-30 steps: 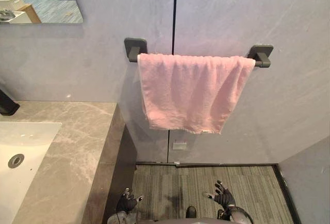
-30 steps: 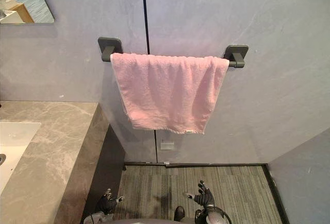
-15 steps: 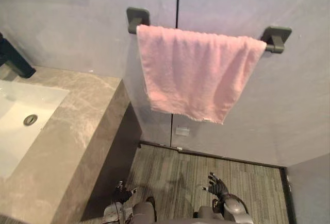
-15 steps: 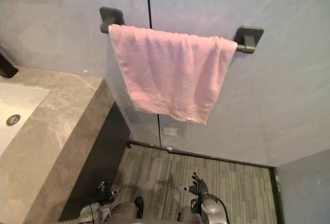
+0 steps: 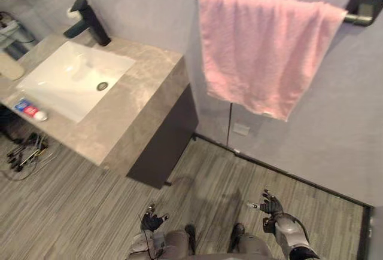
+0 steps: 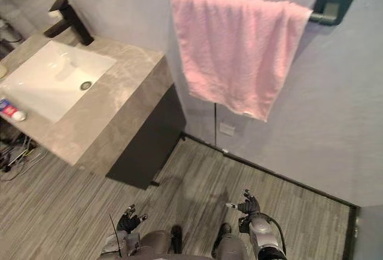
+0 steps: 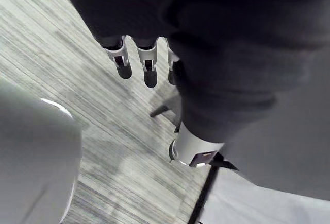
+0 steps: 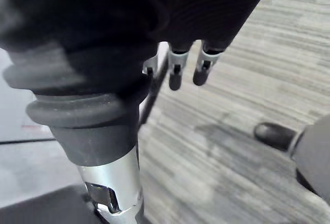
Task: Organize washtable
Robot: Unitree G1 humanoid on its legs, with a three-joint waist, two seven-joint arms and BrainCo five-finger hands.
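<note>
Your left hand (image 5: pixel 153 222) hangs low over the wood-grain floor (image 5: pixel 90 212), near the front corner of the washtable (image 5: pixel 140 101) but well apart from it. In its wrist view the fingers (image 7: pixel 123 62) are straight and relaxed, with nothing between them and only floor past their tips. Your right hand (image 5: pixel 270 205) is low on the other side, also over the floor, below the pink towel (image 5: pixel 263 51). Its fingers (image 8: pixel 175 74) are likewise released, spread loosely, touching and holding nothing. The washtable stands to your left, a grey marbled counter against the wall with a white sink basin (image 5: pixel 66 83) set into it. A black faucet (image 5: pixel 90 22) stands at the wall side of the basin, and the drain (image 5: pixel 102 85) shows in the basin's floor. A small red, blue and white tube (image 5: pixel 30 110) lies on the counter just beside the basin's front corner. The towel is draped over a dark towel bar (image 5: pixel 364 8) on the wall, hanging a little longer on its right side.
</note>
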